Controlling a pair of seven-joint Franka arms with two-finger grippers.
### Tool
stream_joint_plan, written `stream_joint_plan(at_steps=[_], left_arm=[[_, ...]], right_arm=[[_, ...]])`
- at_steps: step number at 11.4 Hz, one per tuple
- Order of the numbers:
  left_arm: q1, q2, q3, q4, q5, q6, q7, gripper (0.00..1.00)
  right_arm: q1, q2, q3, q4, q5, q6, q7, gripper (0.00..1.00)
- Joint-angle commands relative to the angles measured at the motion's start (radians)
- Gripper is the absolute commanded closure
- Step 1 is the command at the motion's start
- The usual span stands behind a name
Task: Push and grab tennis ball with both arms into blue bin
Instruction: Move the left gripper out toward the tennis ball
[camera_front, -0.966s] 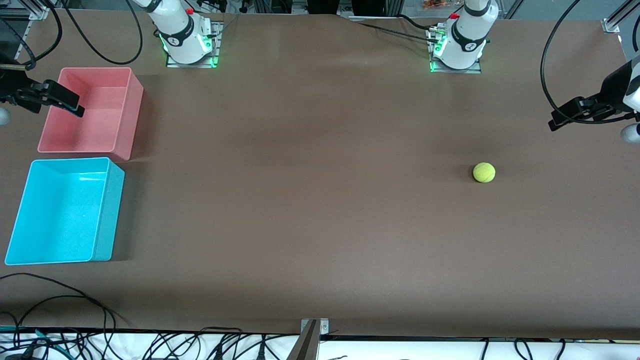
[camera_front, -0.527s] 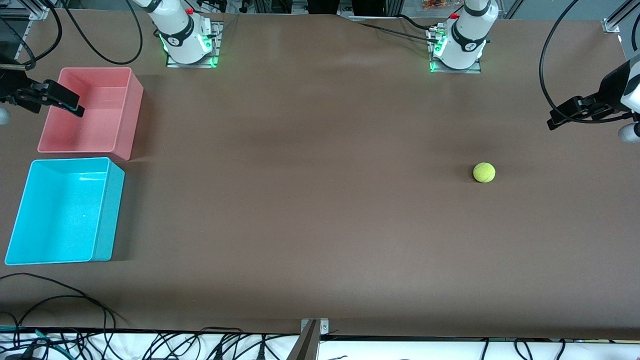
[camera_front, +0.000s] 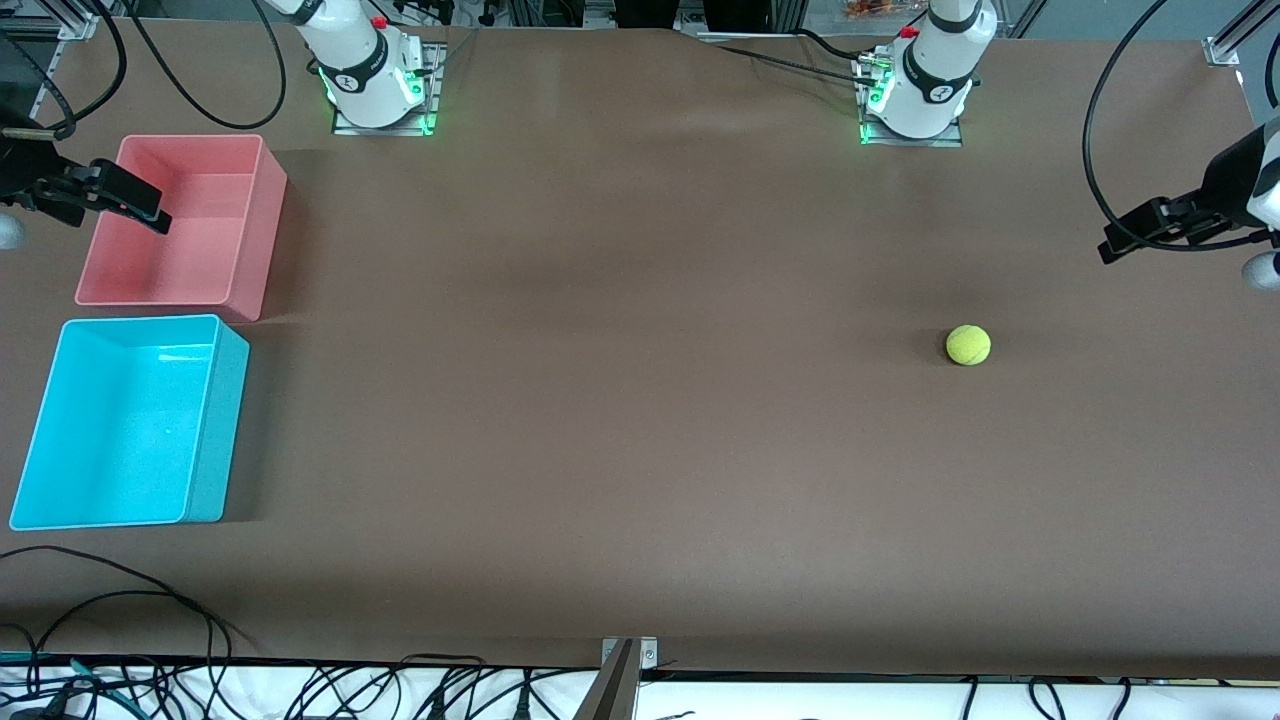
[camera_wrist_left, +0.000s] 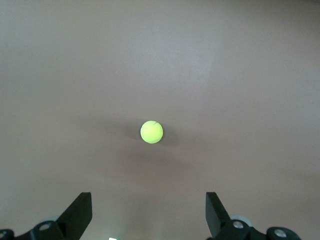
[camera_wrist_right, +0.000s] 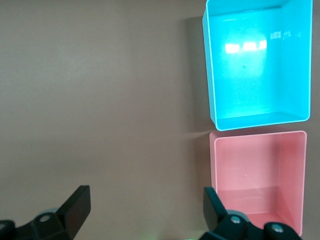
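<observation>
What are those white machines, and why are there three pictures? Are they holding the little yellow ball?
They are two robot arms bolted to a brown table. One picture looks down from a high camera across the table. The other two come from small cameras on each arm's wrist, so you see the black fingers at the edge. The left tool is open, up in the air near the tennis ball, which lies alone on the table. The right tool is open too, above the pink bin. The blue bin sits beside the pink one, nearer the high camera. Both bins are empty. Nobody holds the ball yet.
</observation>
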Motion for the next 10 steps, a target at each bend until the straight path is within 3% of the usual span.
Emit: stream_joint_plan(at_steps=[1,4,7,10], left_arm=[[0.017,0.010,-0.003,-0.078,0.031,0.110,0.006,0.00],[0.049,0.005,-0.002,-0.131,0.025,0.194,0.006,0.00],[0.052,0.014,-0.002,-0.194,0.031,0.195,0.012,0.00],[0.040,0.016,-0.005,-0.198,0.054,0.198,0.012,0.00]], right_arm=[[0.001,0.011,0.003,0.028,0.000,-0.017,0.002,0.00],[-0.001,0.011,0.000,0.028,-0.003,-0.015,0.002,0.00],[-0.001,0.011,0.000,0.028,-0.001,-0.015,0.001,0.00],[-0.001,0.011,0.000,0.028,-0.001,-0.018,0.008,0.00]])
